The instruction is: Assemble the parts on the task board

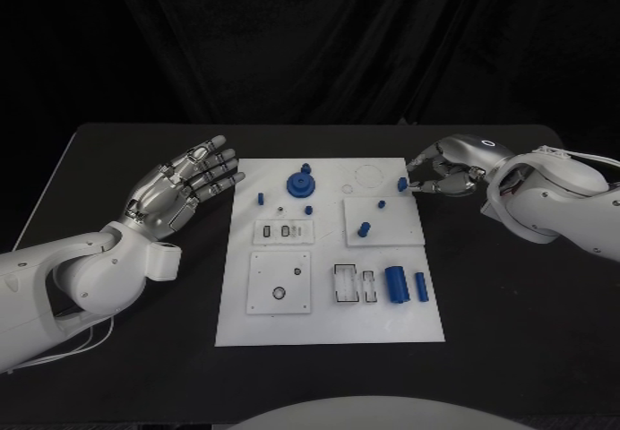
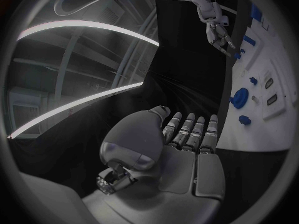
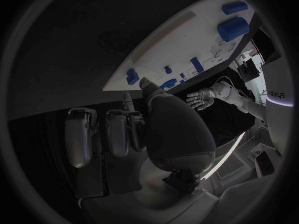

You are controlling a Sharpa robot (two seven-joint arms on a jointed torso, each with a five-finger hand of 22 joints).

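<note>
Your right hand [image 1: 446,170] reaches for a small blue peg [image 1: 402,184] at the task board's [image 1: 330,331] two o'clock edge, your left hand [image 1: 187,184] lies spread and empty; the peg looks light, rigid, slippery, so hold its shaft firmly.

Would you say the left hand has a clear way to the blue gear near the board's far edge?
Probably yes: the left hand hovers open beside the board, nothing between it and the gear.

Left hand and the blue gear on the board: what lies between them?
Head view: bare black table, then white task board with one small blue peg, separates left hand from blue gear.
</note>
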